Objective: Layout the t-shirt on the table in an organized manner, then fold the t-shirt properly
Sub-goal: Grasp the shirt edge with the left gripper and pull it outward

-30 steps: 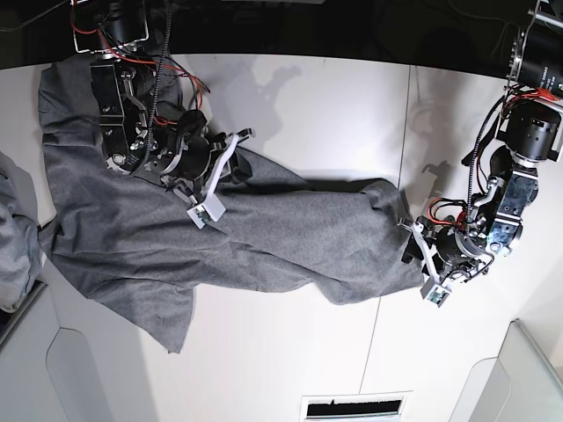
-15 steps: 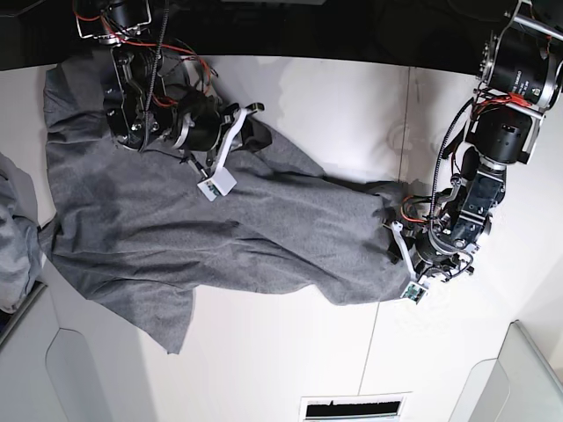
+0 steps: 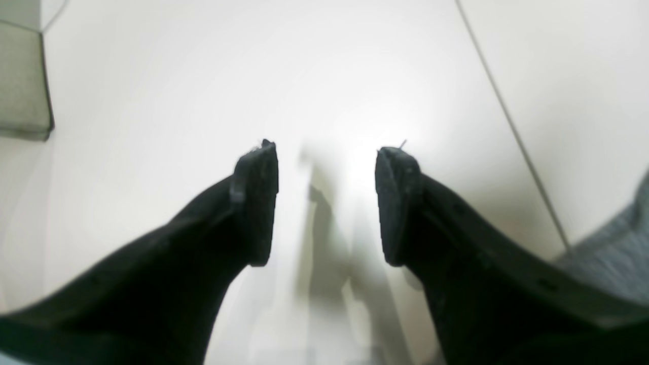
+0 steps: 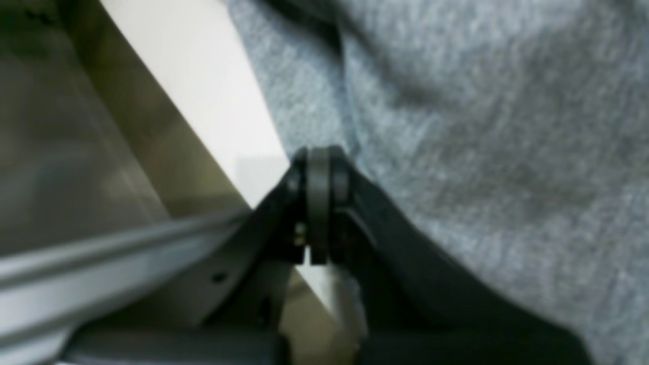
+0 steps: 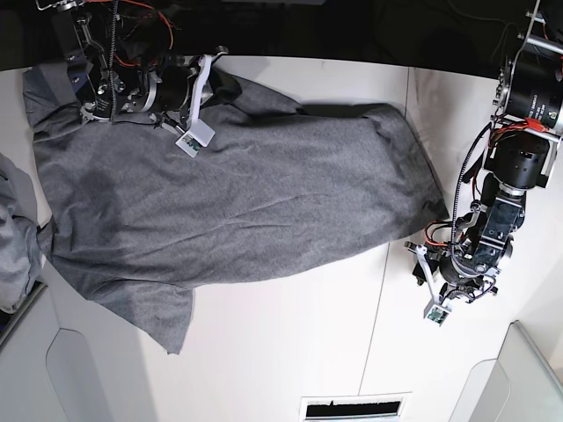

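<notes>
1. Left gripper (image 3: 327, 203): the two dark fingers (image 3: 256, 203) stand spread apart with nothing between them; only bare white worktop (image 3: 203, 101) shows through the gap.
2. Left gripper, base view (image 5: 428, 286): it hangs over bare worktop (image 5: 290, 352), just beside the t-shirt's nearest corner and apart from the cloth.
3. Thin dark seam line (image 3: 512, 126): it runs across the worktop to one side of the left fingers and meets the grey cloth edge (image 3: 613, 253) at the frame's border.
4. Right gripper (image 4: 319, 203): its fingers are pressed together on a thin fold of the t-shirt (image 4: 481, 152); heather-grey knit fills the view on one side of the fingertips, and a strip of white worktop (image 4: 203, 86) lies on the other.
5. Right gripper, base view (image 5: 189, 105): it sits at the t-shirt's far edge, near the dark back border of the worktop.
6. T-shirt (image 5: 237, 202): it lies spread wide and mostly flat on the worktop, stretching from the right fingers' pinch toward the left fingers, with shallow wrinkles across the body and one sleeve (image 5: 163, 316) pointing out over the near side.
7. Second grey cloth (image 5: 13, 237): a bunched heap at the worktop's side edge, well apart from both pairs of fingers.
</notes>
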Available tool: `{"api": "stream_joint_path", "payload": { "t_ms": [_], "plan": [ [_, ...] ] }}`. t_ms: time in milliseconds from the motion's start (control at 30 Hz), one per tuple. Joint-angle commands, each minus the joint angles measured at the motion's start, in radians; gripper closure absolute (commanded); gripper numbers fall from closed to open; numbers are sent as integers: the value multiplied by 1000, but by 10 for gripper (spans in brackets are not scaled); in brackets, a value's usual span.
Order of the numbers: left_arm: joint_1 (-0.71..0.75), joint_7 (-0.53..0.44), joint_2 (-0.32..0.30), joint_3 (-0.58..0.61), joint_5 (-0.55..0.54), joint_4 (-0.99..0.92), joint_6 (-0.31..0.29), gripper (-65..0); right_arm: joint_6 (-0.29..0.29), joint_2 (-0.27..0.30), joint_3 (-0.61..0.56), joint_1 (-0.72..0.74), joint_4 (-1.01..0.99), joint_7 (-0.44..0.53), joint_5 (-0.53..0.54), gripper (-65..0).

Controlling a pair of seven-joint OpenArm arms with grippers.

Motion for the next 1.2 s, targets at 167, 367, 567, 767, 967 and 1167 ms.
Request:
{"api": "stream_joint_path", "payload": {
  "t_ms": [167,367,567,767,967,1167],
  "plan": [
    [-32,140,-29,-5,-46,26,-93,-329,-11,17,5,76,31,14,10,0],
    [-26,293,-152,-5,-302,106,-296,-329,-14,15,5,150,31,16,13,0],
    [43,288,-238,-5,-382,108,-392,-329,-14,12,5,169,31,16,13,0],
    [109,279,-232,-5,-442,107,-465,-329,-14,4,5,174,31,16,12,0],
    [127,282,-231,-5,-483,108,-465,-329,-14,4,5,173,31,15,12,0],
    [96,327,-248,-6,-586,108,-465,-329,-14,5,5,173,31,11,12,0]
  ]
}}
